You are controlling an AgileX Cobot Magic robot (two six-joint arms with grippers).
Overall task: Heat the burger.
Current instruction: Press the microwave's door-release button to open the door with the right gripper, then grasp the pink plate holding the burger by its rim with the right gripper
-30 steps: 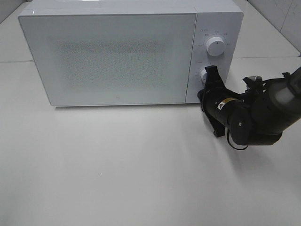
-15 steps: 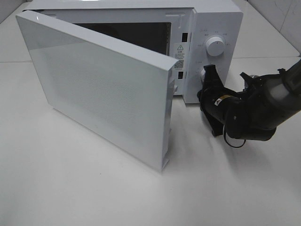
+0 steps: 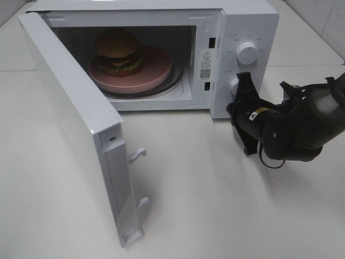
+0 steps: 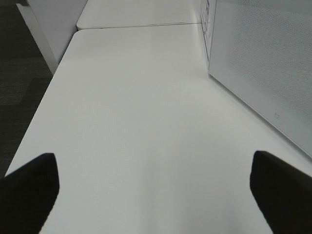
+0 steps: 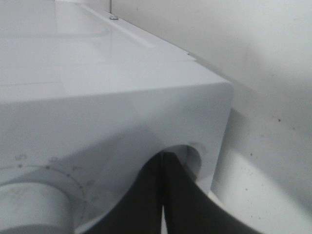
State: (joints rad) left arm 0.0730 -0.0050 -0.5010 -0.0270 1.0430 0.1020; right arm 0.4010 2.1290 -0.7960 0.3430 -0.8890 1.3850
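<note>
One microwave (image 3: 253, 19), one burger (image 3: 118, 51), one pink plate (image 3: 157, 69), two knobs (image 3: 247, 53)

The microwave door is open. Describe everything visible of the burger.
The burger is small and round, with a smooth orange-brown domed top bun, a dark patty, a hint of green filling and a lower bun. It stands upright inside the microwave, toward the left of a salmon-pink plate as the high camera sees it. Only the plate touches it. Shade dims its top, and its back is hidden.
</note>
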